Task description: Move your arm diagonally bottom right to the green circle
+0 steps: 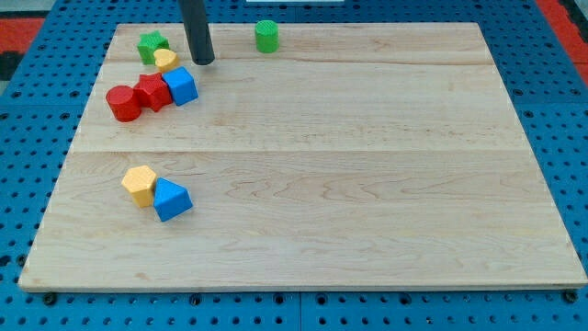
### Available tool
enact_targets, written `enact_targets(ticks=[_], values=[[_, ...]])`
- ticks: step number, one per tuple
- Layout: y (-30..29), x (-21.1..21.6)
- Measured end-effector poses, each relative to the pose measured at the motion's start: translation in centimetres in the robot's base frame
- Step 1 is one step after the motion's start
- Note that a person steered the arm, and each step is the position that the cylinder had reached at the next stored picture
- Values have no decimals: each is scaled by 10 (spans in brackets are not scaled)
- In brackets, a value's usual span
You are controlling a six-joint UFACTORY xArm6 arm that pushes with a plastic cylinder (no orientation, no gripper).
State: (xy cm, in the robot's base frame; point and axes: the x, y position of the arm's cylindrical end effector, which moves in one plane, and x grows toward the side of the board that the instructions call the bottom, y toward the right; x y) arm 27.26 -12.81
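The green circle (266, 36) is seen standing alone near the view's top edge of the tabletop (367, 184), well apart from the other blocks. My tip (203, 62) is planted to its left, just beside a small yellow block (165, 61) and just above a blue cube (181, 85). A green star (152, 45), a red block (152, 92) and a red cylinder (122, 103) are clustered at the view's left. No fingers are fitted, so no open or closed state can be told. The approach is judged barely begun. A slide toward the view's right is called for, ending at the spot just below and right of the green circle, without its being knocked.
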Motion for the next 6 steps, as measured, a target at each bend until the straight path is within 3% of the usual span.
enact_targets(ticks=[2, 5, 6], values=[[121, 22], [135, 26], [139, 49]])
